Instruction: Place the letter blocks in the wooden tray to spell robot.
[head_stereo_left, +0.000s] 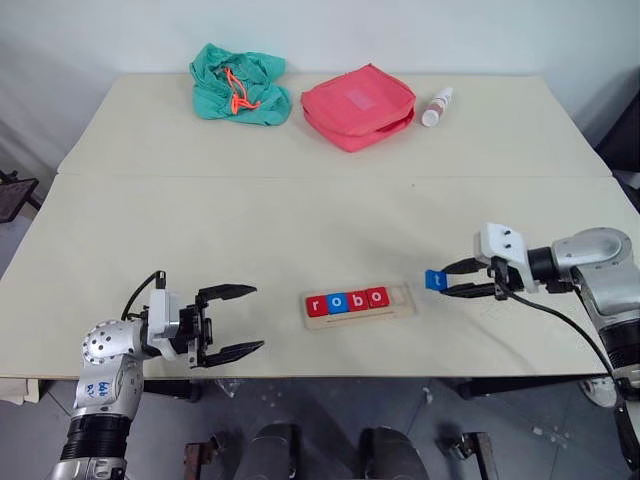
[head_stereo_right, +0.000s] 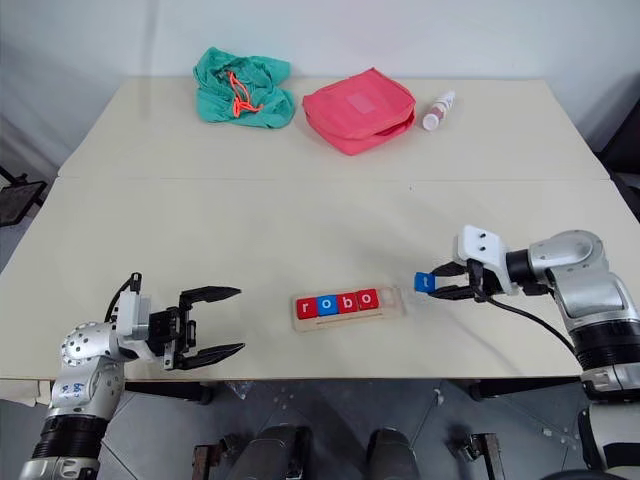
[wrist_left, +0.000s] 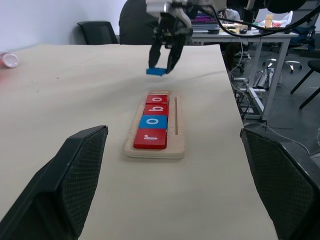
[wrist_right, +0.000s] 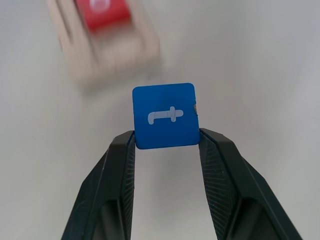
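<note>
Your right end effector (head_stereo_left: 446, 280) grips the blue t tile (wrist_right: 165, 115) beside the tray (head_stereo_left: 400, 301); your left end effector (head_stereo_left: 240, 320) stands open.

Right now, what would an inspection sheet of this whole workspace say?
Surface: pale beige table, two tops joined at a seam.
Job's things: pale wooden tray holds red r, blue o, red b, red o tiles; last slot empty. Blue t tile is off the table.
Clutter: red zip pouch, crumpled green cloth bag, small white bottle at the far edge.
Grippers: left gripper open, empty; right gripper pinches the t tile beside the tray.
Cables: black cable trailing from the right wrist.
Surroundings: chairs and desks in the left wrist view.
</note>
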